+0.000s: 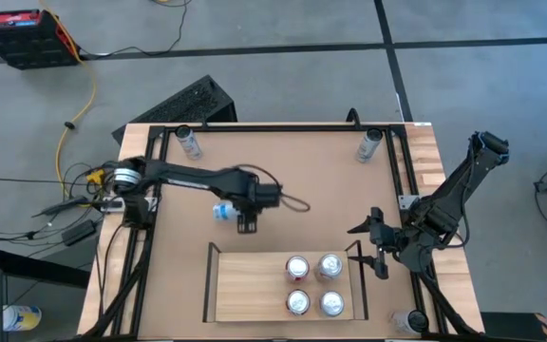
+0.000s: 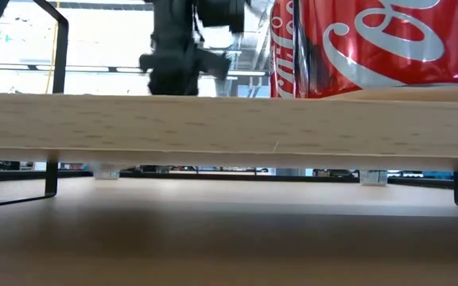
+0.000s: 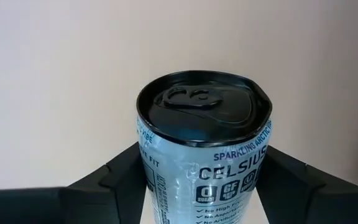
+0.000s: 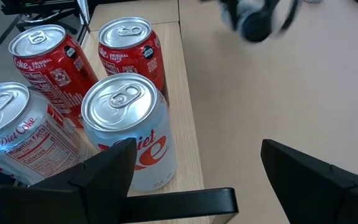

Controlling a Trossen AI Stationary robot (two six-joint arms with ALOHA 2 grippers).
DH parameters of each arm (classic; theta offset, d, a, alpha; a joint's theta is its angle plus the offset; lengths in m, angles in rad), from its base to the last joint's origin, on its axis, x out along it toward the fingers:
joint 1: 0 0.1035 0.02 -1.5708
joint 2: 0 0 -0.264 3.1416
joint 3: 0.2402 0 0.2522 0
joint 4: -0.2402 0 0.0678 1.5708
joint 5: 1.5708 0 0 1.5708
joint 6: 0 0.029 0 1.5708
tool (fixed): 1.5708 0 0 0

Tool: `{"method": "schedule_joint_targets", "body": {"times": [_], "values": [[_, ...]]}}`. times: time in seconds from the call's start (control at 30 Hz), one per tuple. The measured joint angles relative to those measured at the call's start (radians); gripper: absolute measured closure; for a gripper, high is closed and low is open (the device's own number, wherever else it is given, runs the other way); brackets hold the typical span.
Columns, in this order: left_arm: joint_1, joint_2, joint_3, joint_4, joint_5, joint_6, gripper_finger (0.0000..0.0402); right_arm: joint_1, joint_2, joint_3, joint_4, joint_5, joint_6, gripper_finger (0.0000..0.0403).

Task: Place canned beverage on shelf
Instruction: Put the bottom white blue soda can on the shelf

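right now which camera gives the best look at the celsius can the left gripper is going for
The left wrist view: the Celsius can fills the frame between the left gripper fingers, black lid and label readable. The high view shows a small pale blob beside the gripper; the right wrist view only a blur; the low view nothing.

Pale wood shelf spanning the view; red cola can standing on it; dark arm hanging behind.
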Motion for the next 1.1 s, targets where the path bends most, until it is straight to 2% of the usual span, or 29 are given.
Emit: {"method": "schedule_joint_targets", "body": {"times": [0.13,0.27,0.53,0.67,0.83,1.1], "values": [[0.015,-0.114,0.019,0.092,-0.071,-0.011,0.0178,0.000,0.000,0.000,0.000,0.000,0.004,0.0033],[0.025,-0.242,-0.061,0.361,-0.090,-0.017,0.0178,0.000,0.000,0.000,0.000,0.000,0.004,0.0033],[0.028,-0.435,-0.414,0.977,-0.194,-0.038,0.0178,0.000,0.000,0.000,0.000,0.000,0.004,0.0033],[0.036,-0.455,-0.555,1.189,-0.272,-0.042,0.0178,0.000,0.000,0.000,0.001,0.000,0.004,0.0033],[0.041,-0.455,-0.669,1.386,-0.264,-0.034,0.0178,-0.004,0.000,0.000,0.001,0.001,-0.002,0.0033],[0.050,-0.450,-0.763,1.492,-0.250,-0.039,0.0178,-0.021,0.000,0.000,0.001,-0.002,-0.005,0.0033]]}}
